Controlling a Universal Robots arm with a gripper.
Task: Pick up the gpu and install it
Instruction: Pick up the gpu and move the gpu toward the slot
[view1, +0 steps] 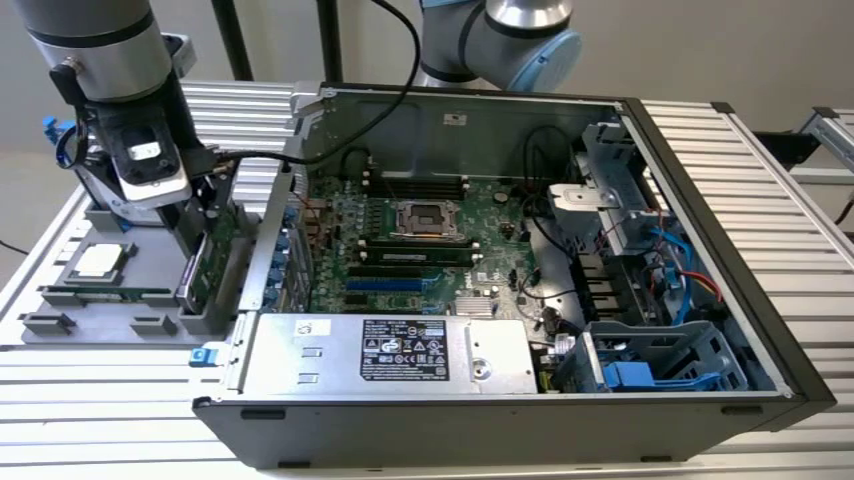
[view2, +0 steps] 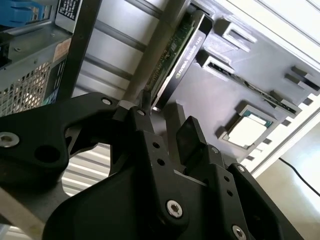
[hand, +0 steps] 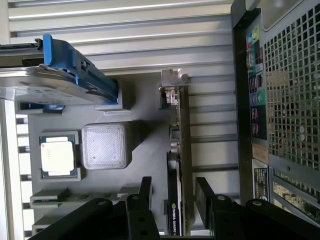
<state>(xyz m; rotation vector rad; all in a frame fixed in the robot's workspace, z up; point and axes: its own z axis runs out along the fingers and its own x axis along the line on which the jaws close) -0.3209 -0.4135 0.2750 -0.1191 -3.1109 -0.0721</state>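
Black, my gripper (hand: 173, 182) hangs spread wide, one finger on each side of the gpu (hand: 184, 135), gaps showing at both faces. The card stands on edge along the grey tray's (hand: 145, 150) case-side edge. The first wrist view adds its silver bracket (hand: 172, 80); the exterior view, the open computer case (view1: 400, 440) beyond.

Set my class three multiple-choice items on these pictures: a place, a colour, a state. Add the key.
1. Where is the gpu? A in the grey tray beside the computer case; B in a motherboard slot; C on the power supply.
2. The hard drive has rails that are: A red; B blue; C yellow.
3. The gripper is: A shut on the gpu; B open, straddling the gpu; C open over the processor.
Key: A, it stands in the tray; B, blue rails show; B, a gap shows beside the gpu.
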